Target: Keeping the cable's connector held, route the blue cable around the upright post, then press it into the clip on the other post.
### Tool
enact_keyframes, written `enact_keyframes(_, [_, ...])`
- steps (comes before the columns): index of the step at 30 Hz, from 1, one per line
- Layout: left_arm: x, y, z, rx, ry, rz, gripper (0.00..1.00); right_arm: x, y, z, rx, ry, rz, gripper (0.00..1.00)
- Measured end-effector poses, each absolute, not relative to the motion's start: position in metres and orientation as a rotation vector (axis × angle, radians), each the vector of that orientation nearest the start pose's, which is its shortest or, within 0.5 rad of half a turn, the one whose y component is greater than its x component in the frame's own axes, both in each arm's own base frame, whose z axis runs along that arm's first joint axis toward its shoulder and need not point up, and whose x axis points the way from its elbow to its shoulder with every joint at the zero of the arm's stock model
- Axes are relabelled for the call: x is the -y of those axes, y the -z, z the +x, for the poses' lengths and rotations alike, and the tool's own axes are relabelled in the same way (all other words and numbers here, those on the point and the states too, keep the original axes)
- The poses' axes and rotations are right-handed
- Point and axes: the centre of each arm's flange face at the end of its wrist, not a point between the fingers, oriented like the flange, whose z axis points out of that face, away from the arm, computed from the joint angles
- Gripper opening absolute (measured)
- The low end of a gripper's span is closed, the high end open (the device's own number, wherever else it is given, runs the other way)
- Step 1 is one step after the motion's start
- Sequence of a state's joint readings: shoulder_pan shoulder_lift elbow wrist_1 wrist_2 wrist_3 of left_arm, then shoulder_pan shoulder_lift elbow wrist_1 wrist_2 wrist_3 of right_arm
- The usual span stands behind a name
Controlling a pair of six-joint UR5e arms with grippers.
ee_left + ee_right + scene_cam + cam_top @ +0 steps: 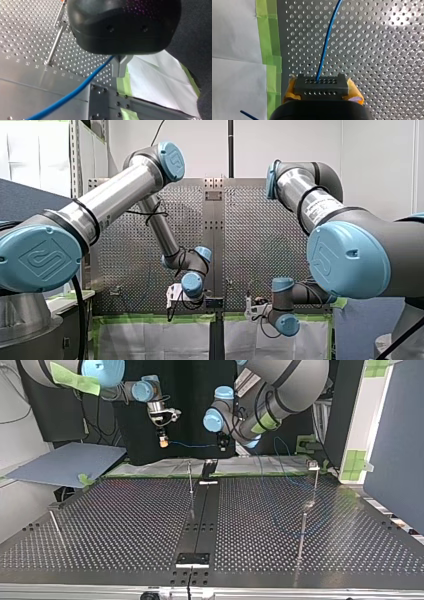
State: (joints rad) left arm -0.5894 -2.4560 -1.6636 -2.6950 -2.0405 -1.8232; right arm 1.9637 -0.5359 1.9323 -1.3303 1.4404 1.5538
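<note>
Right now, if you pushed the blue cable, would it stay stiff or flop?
Probably floppy: the cable curves as it leaves the connector in my right hand. Likely light too: stretched to my left hand it barely sags. A push would likely just bend it.

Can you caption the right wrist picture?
Yellow-padded right gripper holds a dark grey holed connector block; thin blue cable runs over perforated metal table.

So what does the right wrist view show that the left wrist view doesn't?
Only the right wrist view shows the dark connector, held between the yellow pads of my right gripper. Only the left wrist view shows my left gripper, its metal fingers shut on the blue cable, and an upright post. Both show the blue cable, the perforated table and green tape.
</note>
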Motion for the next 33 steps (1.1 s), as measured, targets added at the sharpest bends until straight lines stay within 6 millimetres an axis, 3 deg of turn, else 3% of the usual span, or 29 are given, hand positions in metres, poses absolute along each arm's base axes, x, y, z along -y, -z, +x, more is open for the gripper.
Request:
enact_keyframes(20, [0.428,0.021,0.407,-1.964,0.121,0.104,0.0,0.452,0.11,0.309,0.961,-1.546,1.625,0.0])
enact_keyframes(33, [0.442,0.019,0.411,-1.909,0.207,0.15,0.0,0.479,0.09,0.294,1.007,-1.567,1.57,0.0])
